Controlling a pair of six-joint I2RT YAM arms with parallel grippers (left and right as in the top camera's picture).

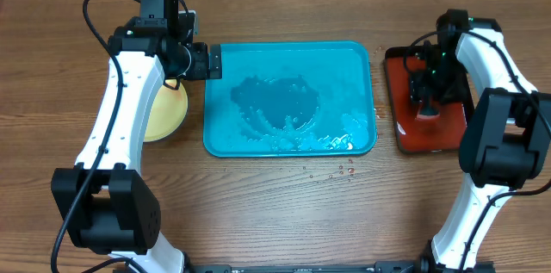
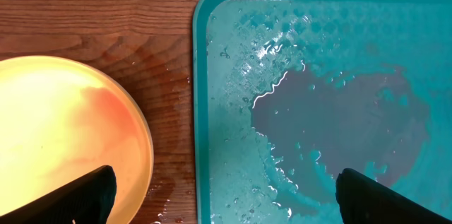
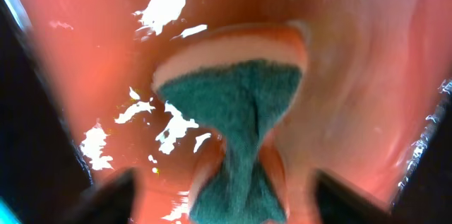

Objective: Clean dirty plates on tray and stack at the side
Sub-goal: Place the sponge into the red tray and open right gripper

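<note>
Closest to me, along the near side of the wooden table [image 1: 284,213], a few water drops [image 1: 340,170] lie on the wood just off the near right corner of the tray [image 1: 349,75]. The teal tray sits in the middle of the table with no plate on it. Its floor is wet, with a darker puddle [image 1: 280,105] in the centre and beads of water around it. Just off the tray's left edge, apart from it and on bare wood, is a yellow plate [image 1: 165,114], partly under the left arm. From here I cannot tell how many plates lie beneath it. In the left wrist view its face has an orange tint, and the wood between it and the tray looks damp. To the right of the teal tray, close beside it, is the smaller dark red tray [image 1: 448,131]. The right gripper [image 1: 425,108] is down over it. Its fingers [image 3: 113,192] are spread to either side of a sponge [image 3: 233,104] with a green scouring face, which is creased in at the waist and rests on the wet red surface. Farthest back, the left gripper [image 1: 213,62] hangs over the tray's far left corner. Its fingers [image 2: 85,196] are wide apart and hold nothing, one above the plate and the other above the tray.
</note>
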